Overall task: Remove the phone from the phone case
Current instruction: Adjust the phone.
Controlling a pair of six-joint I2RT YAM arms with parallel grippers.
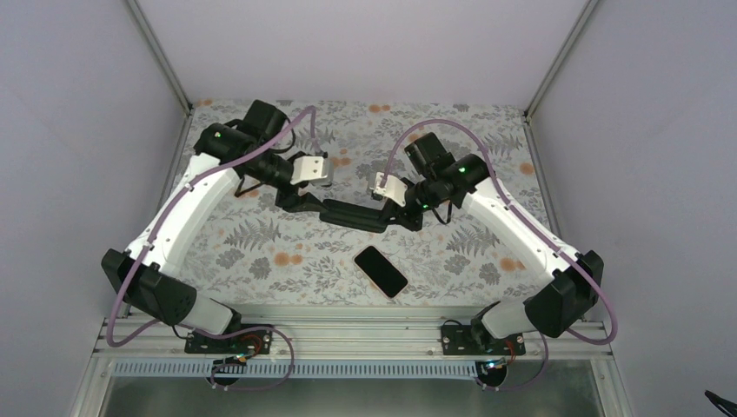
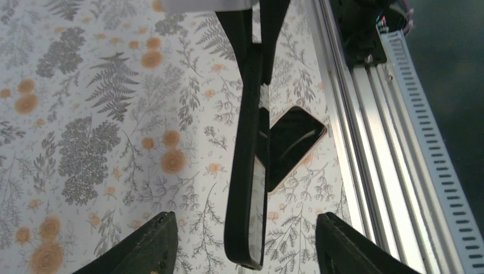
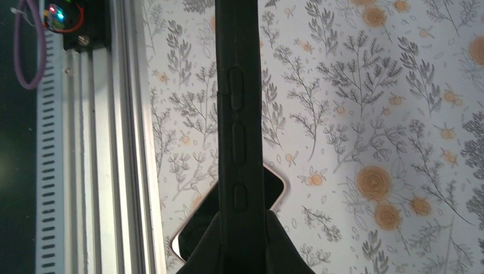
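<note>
R tool [image 3: 243, 234] clenched on case [image 1: 356, 214], L tool [image 2: 245, 231] released; phone [image 1: 381, 271] flat on table [image 1: 261, 256].

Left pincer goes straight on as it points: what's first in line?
The phone case, edge-on inside the open left pincer with gaps either side; further on, probably the right pincer clamping its far end.

A floral tablecloth [image 1: 261, 252] meets an aluminium rail [image 1: 348, 317] at its near edge.

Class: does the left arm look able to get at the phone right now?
Probably, once it backs off: the left claw is open and the phone lies uncovered, but the case, gripped by the right claw, sits between its fingers.
</note>
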